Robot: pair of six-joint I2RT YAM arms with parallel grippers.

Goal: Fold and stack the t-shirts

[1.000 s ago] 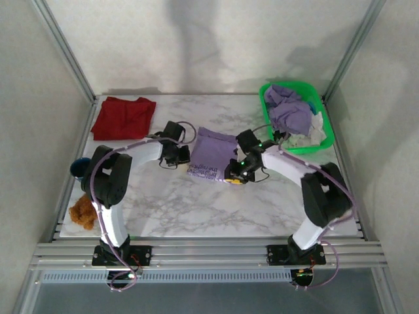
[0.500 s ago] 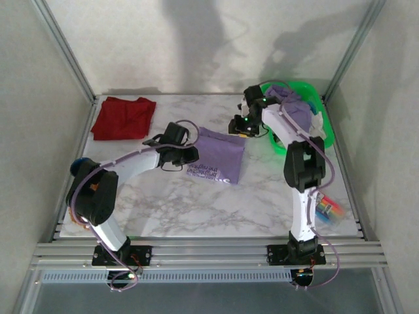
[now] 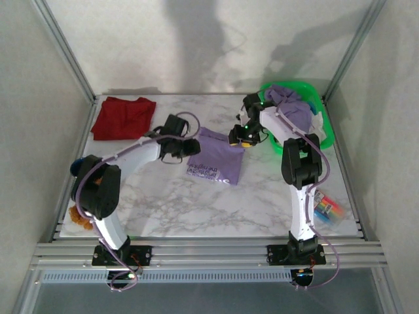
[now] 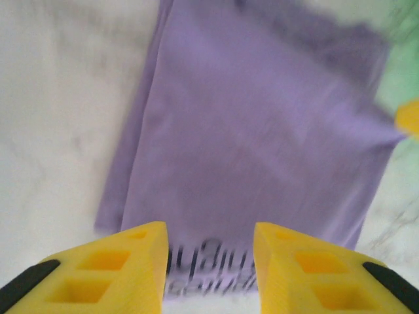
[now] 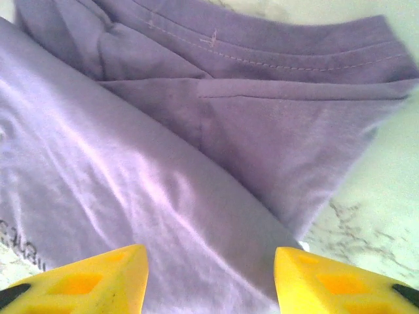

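Folded lavender cloth t-shirt with printed lettering (image 3: 215, 161) lies flat mid-table. Left gripper (image 3: 186, 149), jaws spread, at its left edge. Right gripper (image 3: 239, 138), jaws spread, over its far-right corner. Bare white marble tabletop (image 3: 216, 209) nearward.

The tabletop (image 3: 196, 209) is white marble veined in grey. On it the folded t-shirt (image 3: 216, 154) is lavender with dark printed lettering along one edge, the red t-shirt (image 3: 123, 118) is a deep, plain crimson, and the crumpled t-shirts (image 3: 291, 108) are lavender-purple inside a bright green basket (image 3: 298, 84). The fuzzy toy (image 3: 78, 214) is rusty brown, and the left hand (image 4: 209, 268) and right hand (image 5: 209, 281) are black with yellow fingertips — the left arm (image 3: 131, 156) and right arm (image 3: 300, 212) are white with black joints.
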